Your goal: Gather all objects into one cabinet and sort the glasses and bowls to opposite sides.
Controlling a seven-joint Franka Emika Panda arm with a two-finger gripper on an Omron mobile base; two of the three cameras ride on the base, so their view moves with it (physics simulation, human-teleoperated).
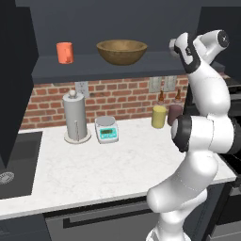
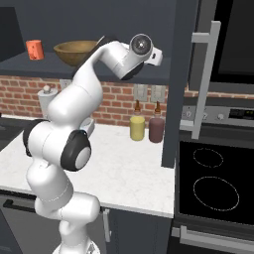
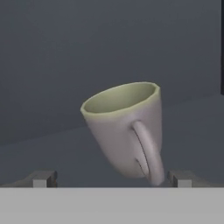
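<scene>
In your hand view, the gripper (image 3: 112,179) stands wide open and holds nothing, its fingertips (image 3: 43,179) flanking the base of the grey-beige mug (image 3: 127,127), which sits on the cabinet shelf (image 1: 94,66), handle toward you at 5 o'clock, while the orange cup (image 1: 65,52) and wooden bowl (image 1: 122,51) share that shelf.

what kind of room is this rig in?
A rendered home kitchen, most likely. A marble-look counter runs under a brick backsplash, a black stovetop sits to its right, and a sink to its left. A wooden bowl sits on the dark shelf above.
</scene>
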